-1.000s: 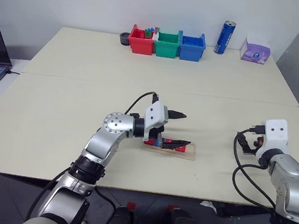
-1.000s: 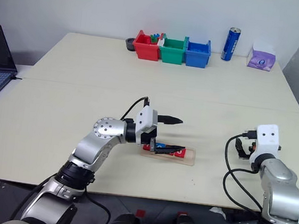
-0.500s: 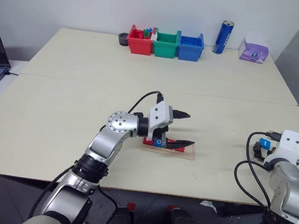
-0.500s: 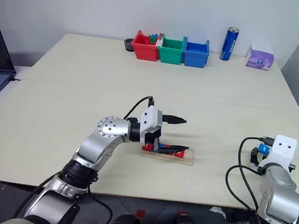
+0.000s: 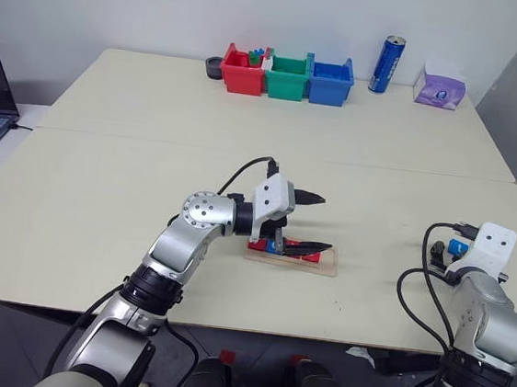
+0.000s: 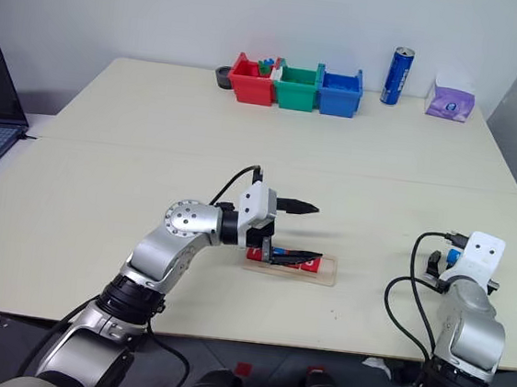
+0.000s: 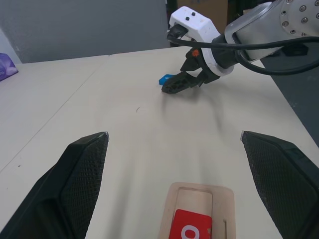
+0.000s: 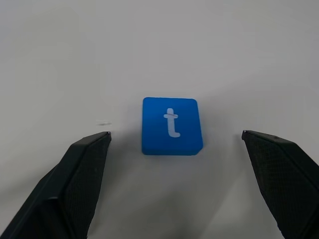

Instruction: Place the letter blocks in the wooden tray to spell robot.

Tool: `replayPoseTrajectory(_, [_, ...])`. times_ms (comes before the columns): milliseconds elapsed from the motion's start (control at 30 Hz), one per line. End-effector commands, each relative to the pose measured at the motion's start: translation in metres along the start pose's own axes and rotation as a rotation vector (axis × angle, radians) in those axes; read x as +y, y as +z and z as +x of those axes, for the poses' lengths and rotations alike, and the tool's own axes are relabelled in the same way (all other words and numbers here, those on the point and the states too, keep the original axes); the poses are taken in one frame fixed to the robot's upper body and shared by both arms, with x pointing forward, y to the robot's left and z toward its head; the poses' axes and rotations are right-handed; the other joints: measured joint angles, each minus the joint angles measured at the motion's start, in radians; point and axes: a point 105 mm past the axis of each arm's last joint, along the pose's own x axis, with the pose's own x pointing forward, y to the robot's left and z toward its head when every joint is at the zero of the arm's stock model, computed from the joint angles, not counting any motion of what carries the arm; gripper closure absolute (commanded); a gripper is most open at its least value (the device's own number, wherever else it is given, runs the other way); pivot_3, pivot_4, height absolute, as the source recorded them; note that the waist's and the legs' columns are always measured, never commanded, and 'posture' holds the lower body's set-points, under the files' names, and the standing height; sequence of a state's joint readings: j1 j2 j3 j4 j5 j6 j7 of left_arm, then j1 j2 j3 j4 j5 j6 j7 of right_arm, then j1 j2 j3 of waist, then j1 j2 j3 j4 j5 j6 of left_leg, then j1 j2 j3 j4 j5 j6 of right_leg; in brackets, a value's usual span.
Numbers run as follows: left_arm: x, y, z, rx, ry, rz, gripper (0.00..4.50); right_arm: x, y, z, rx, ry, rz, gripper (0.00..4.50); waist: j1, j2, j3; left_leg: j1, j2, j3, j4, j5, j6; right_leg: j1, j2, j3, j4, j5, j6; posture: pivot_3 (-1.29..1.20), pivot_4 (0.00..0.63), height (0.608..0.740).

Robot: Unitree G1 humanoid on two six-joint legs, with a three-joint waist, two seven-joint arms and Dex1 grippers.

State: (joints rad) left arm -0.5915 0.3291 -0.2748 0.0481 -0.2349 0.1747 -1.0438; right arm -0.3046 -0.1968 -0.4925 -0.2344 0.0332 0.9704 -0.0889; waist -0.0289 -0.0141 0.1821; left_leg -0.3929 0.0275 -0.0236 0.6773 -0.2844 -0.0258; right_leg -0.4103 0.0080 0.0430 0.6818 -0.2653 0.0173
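Your right pincer (image 8: 174, 186) hangs wide open and empty, its fingers either side of the small flat blue square block marked "t" (image 8: 172, 125), which lies on the pale desk (image 8: 99, 50) near the frame's centre. Lower straight over the block and close evenly on opposite edges. At lower centre, your left pincer (image 5: 313, 223), also fully open and empty, hovers over the long pale-wood tray (image 5: 328, 268).

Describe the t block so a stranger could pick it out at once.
Start at the pale table and go to its near right edge, where the right gripper points down at the surface. The t block lies flat there between its open fingers, untouched. It is a lone blue square with a white t, apart from the blocks in the wooden tray.
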Motion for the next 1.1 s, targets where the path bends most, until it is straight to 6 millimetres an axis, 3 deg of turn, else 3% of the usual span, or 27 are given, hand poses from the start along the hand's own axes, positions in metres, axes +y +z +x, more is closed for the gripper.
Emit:
replayPoseTrajectory(33, [0.001,0.014,0.0,-0.037,-0.009,0.04,0.0,-0.002,0.004,0.002,-0.017,-0.02,0.049,0.02,0.0,0.0,0.0,0.0,0.0,0.0,0.0,0.0,0.0,0.0,0.0,0.0,0.0,0.0,0.0,0.0,0.15,0.74])
replayPoseTrajectory(267, [0.004,0.017,0.003,-0.04,-0.023,0.048,0.0,0.002,-0.001,0.009,0.002,-0.028,0.114,0.02,-0.001,0.0,0.0,0.0,0.0,0.0,0.0,0.0,0.0,0.0,0.0,0.0,0.0,0.0,0.0,0.0,0.15,0.74])
replayPoseTrajectory(300, [0.005,0.017,0.004,-0.04,-0.022,0.049,0.0,0.003,-0.002,0.01,0.004,-0.03,0.123,0.19,-0.001,0.0,0.0,0.0,0.0,0.0,0.0,0.0,0.0,0.0,0.0,0.0,0.0,0.0,0.0,0.0,0.15,0.74])
replayPoseTrajectory(367, [0.005,0.017,0.003,-0.039,-0.021,0.05,0.0,0.003,-0.003,0.01,0.008,-0.034,0.13,0.62,-0.001,0.0,0.0,0.0,0.0,0.0,0.0,0.0,0.0,0.0,0.0,0.0,0.0,0.0,0.0,0.0,0.15,0.74])
replayPoseTrajectory(600, [0.005,0.014,0.001,-0.03,-0.019,0.045,0.0,0.005,-0.009,0.008,0.021,-0.032,0.129,3.05,0.0,0.0,0.0,0.0,0.0,0.0,0.0,0.0,0.0,0.0,0.0,0.0,0.0,0.0,0.0,0.0,0.15,0.74])
replayPoseTrajectory(833, [0.005,0.013,-0.002,-0.025,-0.021,0.044,0.0,0.013,-0.008,0.001,0.036,0.005,0.104,3.04,0.0,0.0,0.0,0.0,0.0,-0.001,0.0,0.0,0.0,0.0,0.0,0.0,0.0,0.0,0.0,0.0,0.15,0.74])
replayPoseTrajectory(1100, [-0.012,0.005,-0.029,-0.005,-0.098,0.027,0.0,0.075,-0.012,-0.055,0.112,0.37,-0.057,3.04,-0.009,0.001,0.0,0.0,0.002,-0.001,-0.002,0.0,0.0,-0.001,0.002,0.001,0.0,0.0,0.0,0.0,0.15,0.74])
